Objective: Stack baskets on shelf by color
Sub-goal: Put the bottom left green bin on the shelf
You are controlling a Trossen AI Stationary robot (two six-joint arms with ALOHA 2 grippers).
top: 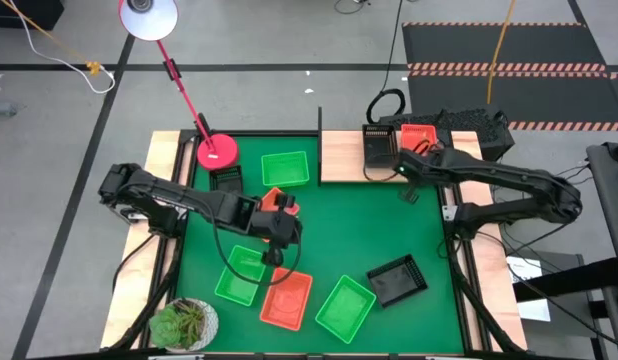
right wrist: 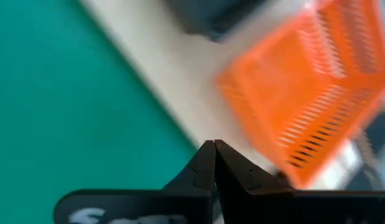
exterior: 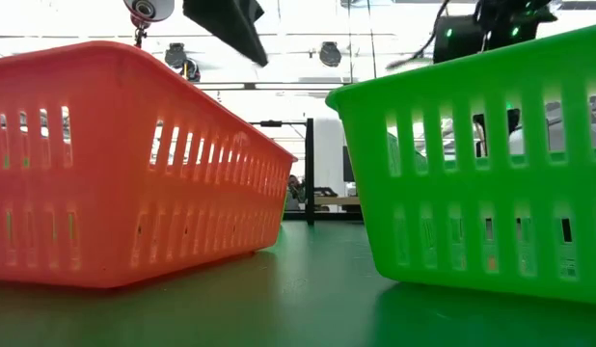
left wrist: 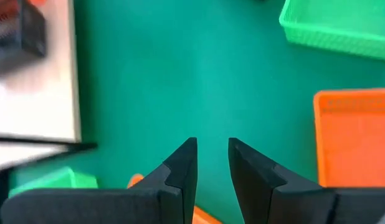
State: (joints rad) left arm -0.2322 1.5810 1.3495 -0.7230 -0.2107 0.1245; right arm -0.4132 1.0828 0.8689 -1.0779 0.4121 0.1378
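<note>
The wooden shelf (top: 341, 160) lies at the far right of the green mat. On it rest a black basket (top: 379, 150) and an orange basket (top: 421, 135). My right gripper (top: 409, 195) hangs shut over the shelf's near edge (right wrist: 180, 74), beside that orange basket (right wrist: 311, 93). My left gripper (left wrist: 212, 146) hovers open above mid-mat (top: 285, 232) with only mat between its fingertips; an orange basket (top: 274, 198) lies partly hidden beneath it (left wrist: 135, 180). Loose on the mat are green baskets (top: 285, 168), (top: 239, 275), (top: 346, 307), an orange one (top: 287, 300) and black ones (top: 227, 180), (top: 397, 280).
A red lamp base (top: 217, 150) with its slanting stem stands at the mat's far left, next to the black basket. A potted plant (top: 184, 325) sits at the near left corner. Wooden rails (top: 159, 200) border the mat. Bare mat lies between the shelf and the near baskets.
</note>
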